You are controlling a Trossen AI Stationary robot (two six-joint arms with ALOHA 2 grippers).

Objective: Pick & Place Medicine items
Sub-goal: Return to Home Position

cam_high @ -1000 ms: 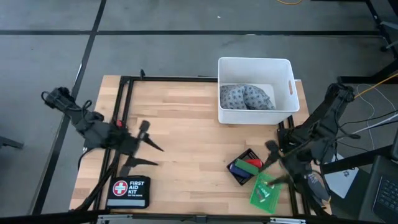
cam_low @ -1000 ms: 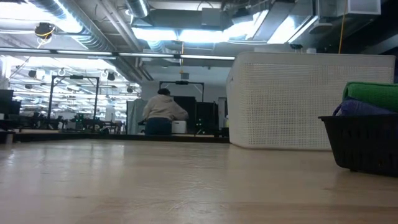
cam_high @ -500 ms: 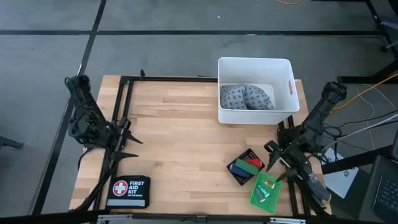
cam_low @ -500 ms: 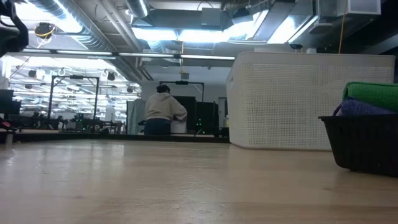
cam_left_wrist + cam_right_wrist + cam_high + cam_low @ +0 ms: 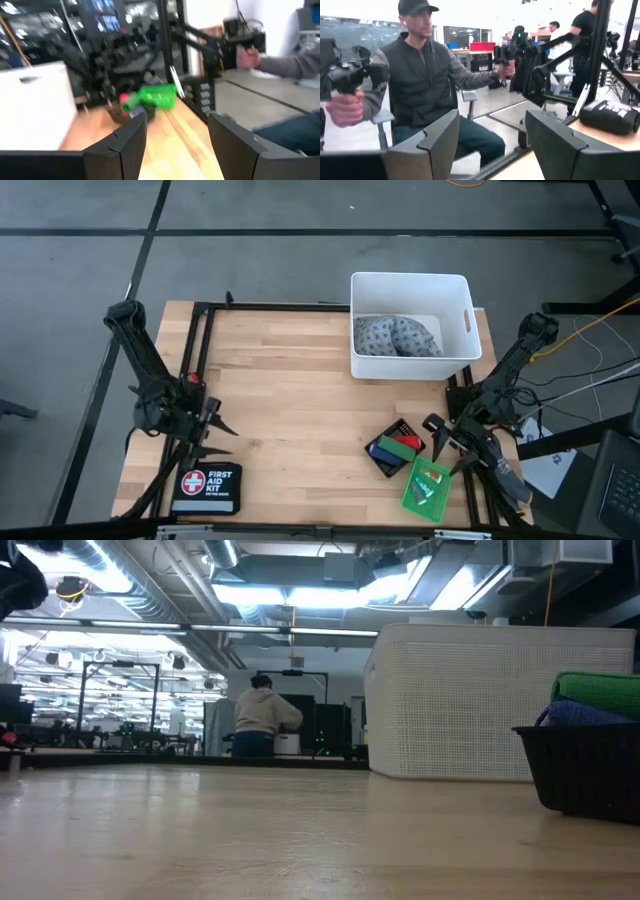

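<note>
Hovering at the table's sides, my left gripper and right gripper spread empty, since the meds sit in the basket, done I reckon.

A white bin, grey patterned cloth, red block, green bin, black pouch

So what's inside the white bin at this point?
A crumpled grey patterned cloth lies in the white bin, with some bare floor showing beside it. Anything under the cloth is covered.
</note>
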